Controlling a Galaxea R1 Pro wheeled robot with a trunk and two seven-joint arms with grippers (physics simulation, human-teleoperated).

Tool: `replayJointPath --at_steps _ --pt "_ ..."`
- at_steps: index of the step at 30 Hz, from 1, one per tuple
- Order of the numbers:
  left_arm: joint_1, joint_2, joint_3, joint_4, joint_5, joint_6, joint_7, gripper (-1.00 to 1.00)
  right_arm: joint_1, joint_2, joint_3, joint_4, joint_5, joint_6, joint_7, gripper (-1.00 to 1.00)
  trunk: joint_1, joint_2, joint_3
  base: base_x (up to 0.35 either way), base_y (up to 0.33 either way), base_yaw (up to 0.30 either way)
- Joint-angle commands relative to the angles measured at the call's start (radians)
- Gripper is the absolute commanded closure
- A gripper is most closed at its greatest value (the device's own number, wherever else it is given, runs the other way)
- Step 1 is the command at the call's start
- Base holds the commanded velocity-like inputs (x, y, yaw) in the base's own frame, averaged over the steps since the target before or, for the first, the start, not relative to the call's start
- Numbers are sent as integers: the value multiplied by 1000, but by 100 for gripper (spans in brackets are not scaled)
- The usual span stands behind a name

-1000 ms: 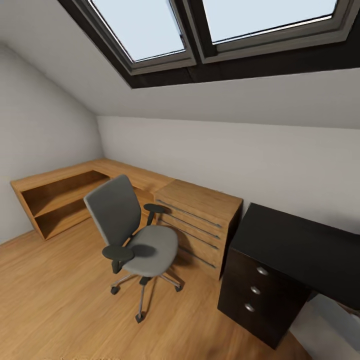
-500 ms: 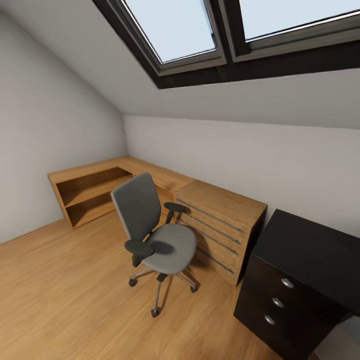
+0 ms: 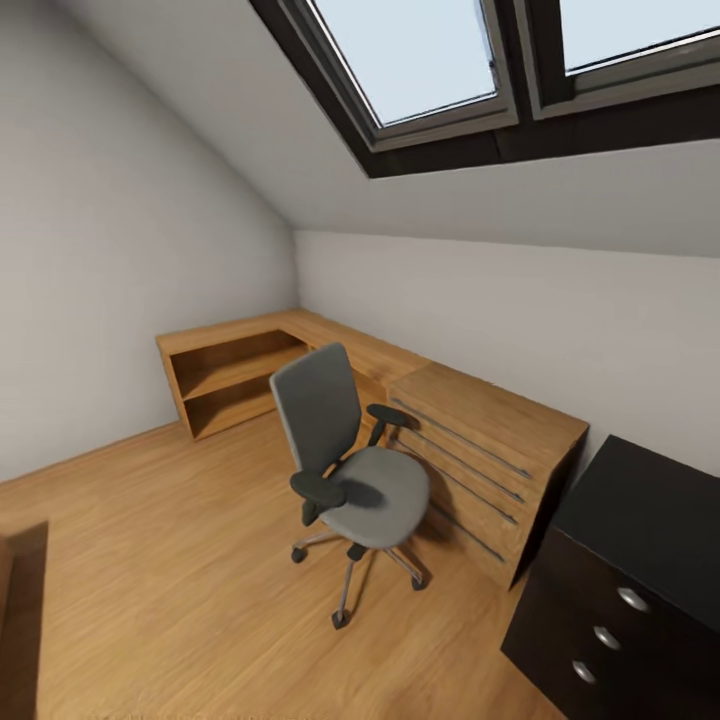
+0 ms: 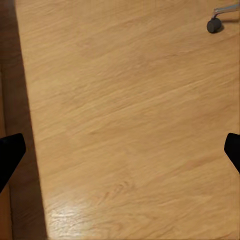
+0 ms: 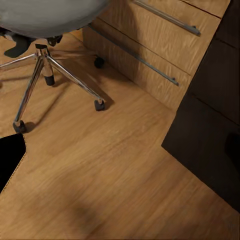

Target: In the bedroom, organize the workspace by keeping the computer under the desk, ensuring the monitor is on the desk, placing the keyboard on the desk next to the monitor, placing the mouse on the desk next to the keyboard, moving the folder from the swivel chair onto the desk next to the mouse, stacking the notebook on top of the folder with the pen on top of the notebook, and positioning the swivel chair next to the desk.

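The grey swivel chair (image 3: 385, 495) stands on the plank floor of the bedroom, its seat bare, just in front of a light wooden drawer chest. The black desk (image 3: 650, 520) with its silver-knobbed drawers shows at the lower right edge, beyond the chest. In the right wrist view the chair's chrome base (image 5: 50, 65) and the desk's black side (image 5: 215, 110) lie ahead of my open right gripper (image 5: 120, 155). My left gripper (image 4: 120, 150) is open over bare floor, a chair caster (image 4: 214, 25) beyond it. The computer, monitor, keyboard, mouse, folder, notebook and pen are out of view.
The wooden drawer chest (image 3: 490, 440) sits between chair and desk, joined to a low wooden corner shelf (image 3: 235, 375) along the wall. Skylights (image 3: 420, 60) cut the sloped ceiling. A dark brown furniture edge (image 3: 20, 620) shows at the lower left. Open floor spreads left of the chair.
The camera has swung to the left, so chair, chest and desk all slid rightward in the picture. The chair itself has not shifted against the chest. The brown edge came into view.
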Motion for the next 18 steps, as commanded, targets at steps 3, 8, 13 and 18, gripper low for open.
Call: replayJointPath --at_steps 3,8,13,18 --pt "26 0 -10 -4 0 -53 6 -100 -1 3 -4 -3 9 0 -11 -100 0 -1 -3 0 0 250" --pt "44 0 -9 -4 0 -107 5 -100 -1 5 -6 8 9 -3 -12 -100 0 -1 -8 0 0 223" --pt "47 -1 -9 -4 1 -116 5 -100 -1 5 -6 16 10 -5 -12 -100 0 -1 -13 0 0 215" --pt "48 -2 -7 -4 1 -119 7 -100 -1 1 -7 19 10 -2 -12 -100 0 -1 -18 0 0 217"
